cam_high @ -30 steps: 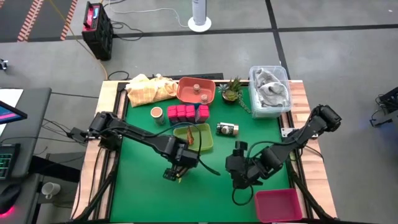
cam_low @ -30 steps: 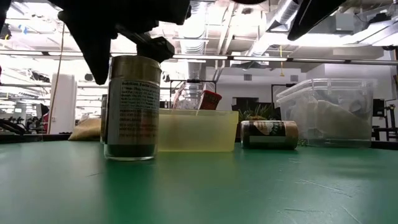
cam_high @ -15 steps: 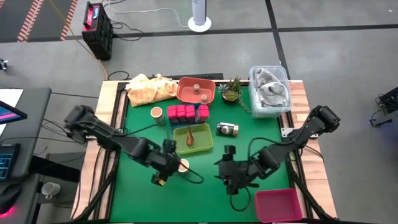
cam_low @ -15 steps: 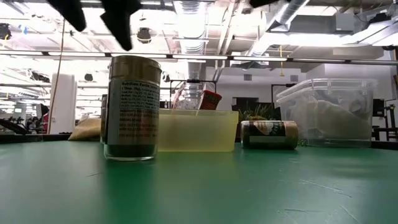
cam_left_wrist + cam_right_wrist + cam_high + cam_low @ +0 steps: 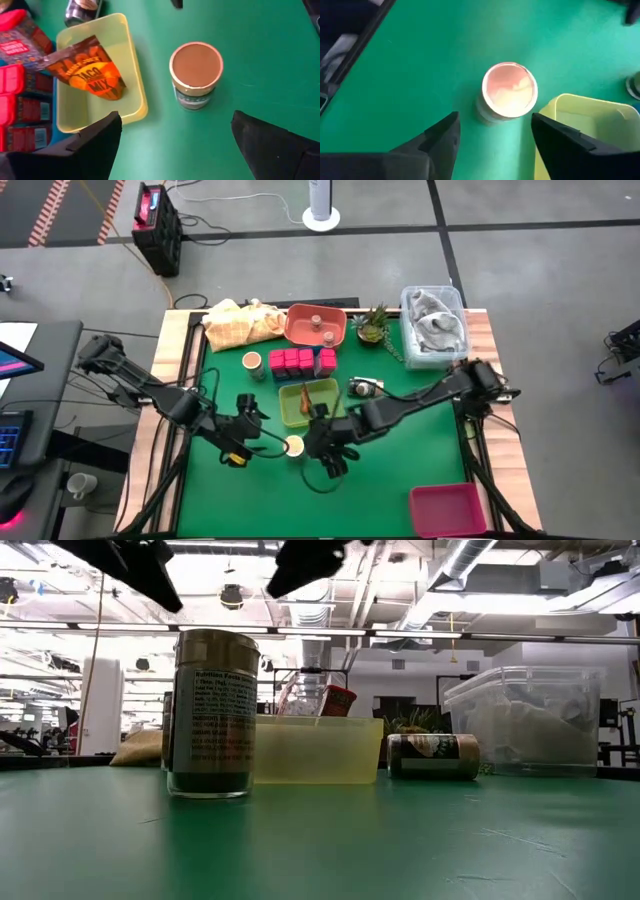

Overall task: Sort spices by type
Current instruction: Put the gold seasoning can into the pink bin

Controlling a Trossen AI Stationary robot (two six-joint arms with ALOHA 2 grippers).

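Jar upright mid-tabletop, just off the yellow tray's near corner. Right gripper hovers right of it, fingers parted, empty, nearer. Left gripper left of it, wide open, empty.

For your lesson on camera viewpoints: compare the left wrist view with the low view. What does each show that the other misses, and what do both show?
Only the left wrist view: the brown top of the upright jar, the whole taco mix packet and the pink boxes.
Only the low view: the printed label on the jar's side, the clear lidded box and the room's ceiling.
Both: the upright jar, the yellow tray and the small jar lying on its side.
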